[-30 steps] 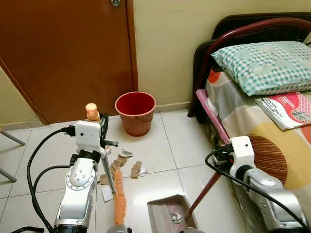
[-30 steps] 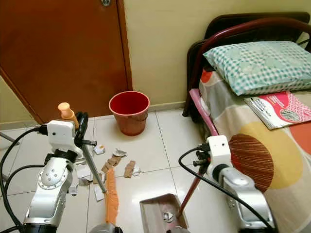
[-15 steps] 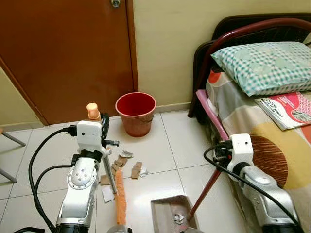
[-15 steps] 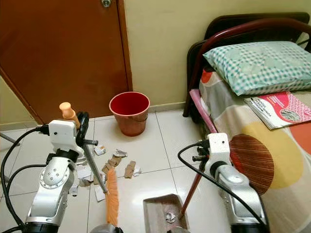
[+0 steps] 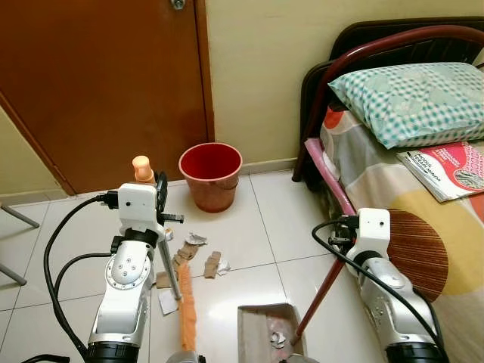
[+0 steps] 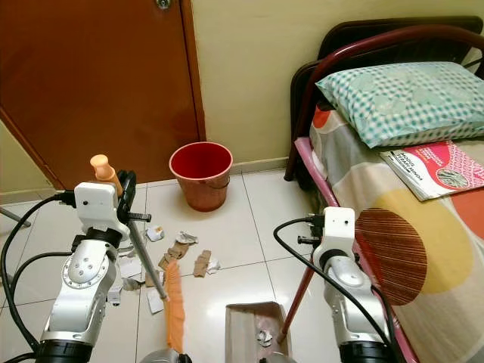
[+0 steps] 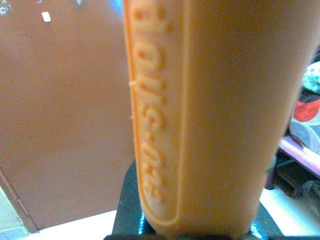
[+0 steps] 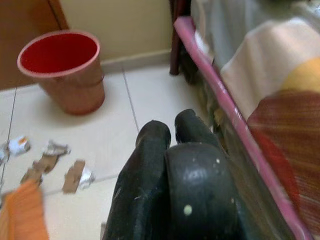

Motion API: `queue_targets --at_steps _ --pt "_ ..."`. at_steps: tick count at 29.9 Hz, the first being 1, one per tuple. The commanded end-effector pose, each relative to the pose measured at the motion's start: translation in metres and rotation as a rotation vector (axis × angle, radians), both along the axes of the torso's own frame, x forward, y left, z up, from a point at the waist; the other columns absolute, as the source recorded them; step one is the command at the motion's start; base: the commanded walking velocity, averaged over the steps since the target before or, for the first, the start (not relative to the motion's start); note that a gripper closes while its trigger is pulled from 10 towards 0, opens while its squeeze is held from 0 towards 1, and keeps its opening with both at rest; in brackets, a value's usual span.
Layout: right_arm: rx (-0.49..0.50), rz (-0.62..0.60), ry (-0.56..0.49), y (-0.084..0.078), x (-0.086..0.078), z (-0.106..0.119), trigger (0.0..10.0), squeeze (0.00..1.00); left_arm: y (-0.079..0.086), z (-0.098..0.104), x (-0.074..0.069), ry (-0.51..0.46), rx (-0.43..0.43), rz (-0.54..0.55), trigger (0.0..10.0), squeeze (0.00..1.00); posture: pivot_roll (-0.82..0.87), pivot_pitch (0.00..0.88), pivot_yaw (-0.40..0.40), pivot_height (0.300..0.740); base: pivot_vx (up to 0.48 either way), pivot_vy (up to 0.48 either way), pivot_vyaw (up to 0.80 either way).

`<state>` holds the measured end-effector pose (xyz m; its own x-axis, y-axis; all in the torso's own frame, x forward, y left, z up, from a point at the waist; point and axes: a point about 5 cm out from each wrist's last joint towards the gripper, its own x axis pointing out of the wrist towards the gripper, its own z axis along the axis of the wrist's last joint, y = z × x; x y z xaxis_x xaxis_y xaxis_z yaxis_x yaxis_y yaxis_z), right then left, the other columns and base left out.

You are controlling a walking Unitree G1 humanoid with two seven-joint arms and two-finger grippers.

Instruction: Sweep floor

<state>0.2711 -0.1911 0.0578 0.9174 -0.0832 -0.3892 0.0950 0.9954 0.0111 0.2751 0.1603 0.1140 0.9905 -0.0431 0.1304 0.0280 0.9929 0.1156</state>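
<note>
Broom: orange-bristled broom [image 5: 186,312] on the floor tiles, bristles just short of the debris, on the side away from the bucket; its orange handle end [image 5: 141,168] stands above the left gripper.
Left gripper: left gripper [image 5: 161,203], jaws clamped on the broom handle; the left wrist view is close on the embossed orange grip.
Right gripper: right gripper [image 6: 311,231], jaws together round the dark red dustpan handle [image 6: 297,295].
Dustpan: brown dustpan [image 5: 265,333] on the floor, well on the near side of the bucket, one crumpled scrap [image 5: 277,338] already inside.
Debris: torn cardboard and paper scraps [image 5: 198,259] strewn between the red bucket [image 5: 211,175] and the broom.
Step in hand: gathering; most scraps judged not yet collected.
Next move: likely draw the bristles through the scraps toward the dustpan mouth, pan held flat.
Surroundings: brown door [image 5: 106,83] behind the bucket; bed [image 5: 423,219] to the bucket's right, with checked pillow [image 5: 408,98] and magazine [image 5: 446,170].
Obstruction: bed frame close beside the right arm limits its swing.
</note>
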Motion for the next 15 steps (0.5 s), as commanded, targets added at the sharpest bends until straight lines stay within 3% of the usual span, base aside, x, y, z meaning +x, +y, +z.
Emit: queue_targets --at_steps 1,15 --pt "0.005 -0.008 -0.096 0.002 0.009 0.014 10.0 0.0 -0.003 0.006 0.004 -0.031 -0.013 0.004 10.0 0.0 -0.04 0.0 0.004 0.74 0.0 0.0 0.0" --pt "0.054 0.029 -0.249 0.004 0.025 0.035 10.0 0.0 -0.003 0.007 0.005 -0.031 -0.017 0.023 10.0 0.0 -0.04 0.0 0.0 0.74 0.0 0.0 0.0"
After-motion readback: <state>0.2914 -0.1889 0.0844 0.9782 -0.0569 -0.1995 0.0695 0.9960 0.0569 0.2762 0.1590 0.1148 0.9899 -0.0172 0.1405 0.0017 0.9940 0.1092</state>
